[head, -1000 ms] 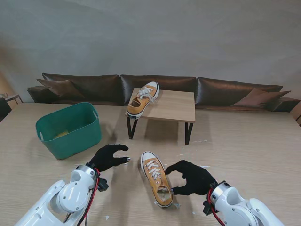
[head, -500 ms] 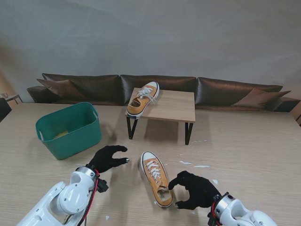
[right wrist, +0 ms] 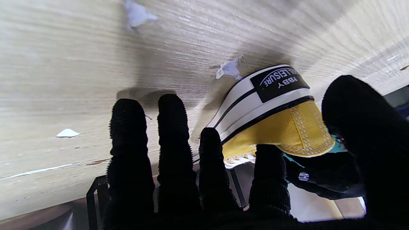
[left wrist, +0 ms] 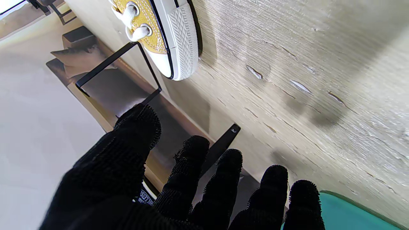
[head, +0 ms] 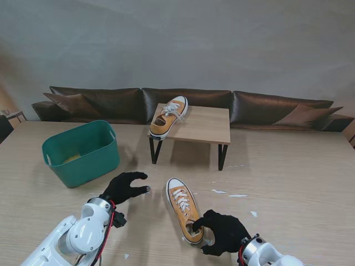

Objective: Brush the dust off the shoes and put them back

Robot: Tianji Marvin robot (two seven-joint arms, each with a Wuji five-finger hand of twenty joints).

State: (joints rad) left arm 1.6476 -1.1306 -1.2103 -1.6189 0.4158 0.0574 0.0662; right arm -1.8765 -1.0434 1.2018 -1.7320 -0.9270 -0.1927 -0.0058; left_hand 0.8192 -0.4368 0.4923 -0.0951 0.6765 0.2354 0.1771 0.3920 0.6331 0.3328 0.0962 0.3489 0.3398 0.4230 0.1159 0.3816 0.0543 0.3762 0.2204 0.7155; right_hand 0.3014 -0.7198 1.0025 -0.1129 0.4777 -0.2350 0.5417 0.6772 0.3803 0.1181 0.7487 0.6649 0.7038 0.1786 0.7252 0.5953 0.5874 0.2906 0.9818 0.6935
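Note:
A yellow sneaker (head: 184, 208) with a white sole lies on the table, toe pointing away from me. Its white toe cap (left wrist: 172, 38) shows in the left wrist view and its heel (right wrist: 274, 108) in the right wrist view. A second yellow sneaker (head: 168, 116) rests on the small wooden bench (head: 202, 124). My black-gloved left hand (head: 125, 187) hovers open to the left of the toe, apart from it. My right hand (head: 222, 233) is at the heel, with the fingers (right wrist: 179, 153) spread on one side and the thumb on the other; I see no firm grip.
A green tub (head: 83, 152) stands to the left, farther from me. Small white scraps (head: 238, 195) lie on the table to the right of the shoe, and another scrap (right wrist: 228, 68) lies by the heel. A dark sofa runs behind the bench.
My right hand has drawn nearer to me and leftward, from beside the shoe's middle to its heel. The left hand and both shoes have barely moved.

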